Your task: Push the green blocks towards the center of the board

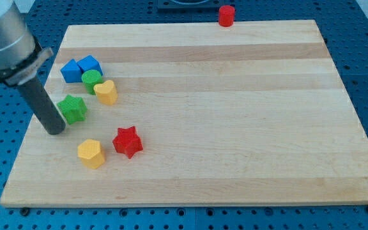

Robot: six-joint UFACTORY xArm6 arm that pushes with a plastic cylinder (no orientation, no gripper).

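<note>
Nearest the view's bottom lies the yellow hexagonal block (91, 153), below and to the right of the rod's tip (55, 130), with the red star block (128, 141) just beside it, farther to the right of the tip. The rod has no jaws to open or close; its tip rests on the wooden board (235, 128) near the view's left edge. The green star block (73, 108) sits just up and to the right of the tip, close against the rod, though actual contact cannot be made out. The second green block (91, 80), rounded in shape, lies higher still, up and right of the tip, touching the yellow heart block (106, 92) on its lower right. Two blue blocks (80, 68) crowd directly above it. Well apart, at the view's top edge beyond the board, stands a red cylinder block (227, 15).
</note>
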